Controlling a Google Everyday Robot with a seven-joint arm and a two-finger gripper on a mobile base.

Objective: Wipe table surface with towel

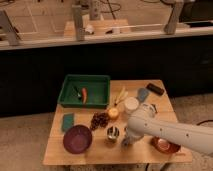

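The table surface is a small pale wooden top crowded with items. A small grey-blue folded cloth lies near the far right edge, next to a black object. My white arm reaches in from the right over the table's front right part. My gripper points down near the front edge, just right of a metal cup. It is well apart from the cloth.
A green tray holding an orange item stands at the back left. A green sponge, purple bowl, grapes, an orange fruit, a white cup and a copper bowl sit on the table.
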